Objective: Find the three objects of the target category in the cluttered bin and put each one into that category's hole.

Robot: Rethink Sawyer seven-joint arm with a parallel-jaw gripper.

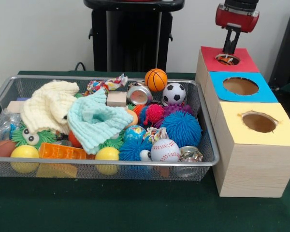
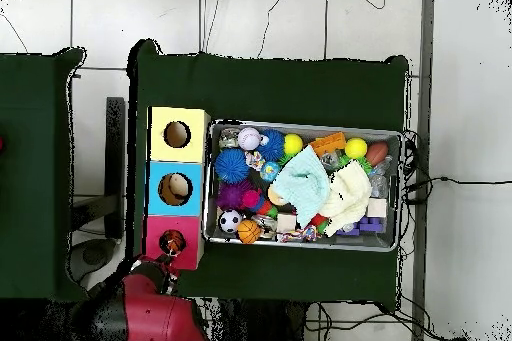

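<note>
Three wooden boxes stand in a row beside a wire mesh bin (image 1: 198, 166) on a dark green tablecloth (image 1: 111, 208), each with a round hole in a coloured top: a red box (image 1: 244, 60), a blue box (image 1: 258, 92) and a yellow box (image 1: 275, 135). Seen from the front, the boxes sit at three o'clock from the bin, with the red one farthest back. The robot's gripper (image 1: 228, 57) points straight down into the red box's hole (image 1: 227, 59), at about one o'clock in the front view; its tips are inside the opening, and it is closed, but whether it is holding anything cannot be told. Something orange and white shows inside that hole, too small to identify. The bin is crowded with toys. Toward its back, at two o'clock, lie a small basketball (image 1: 156, 79) and a soccer ball (image 1: 174, 93), touching. Near the front at five o'clock sits a baseball (image 1: 165, 150), just beside a blue spiky ball (image 1: 181, 128). A pale yellow cloth (image 1: 47, 110) and a light blue cloth (image 1: 97, 122) cover the middle and left. Two yellow balls (image 1: 24, 152) rest against the front wall with an orange block (image 1: 61, 152) between them. From above, the red box lies at seven o'clock from the bin.
</note>
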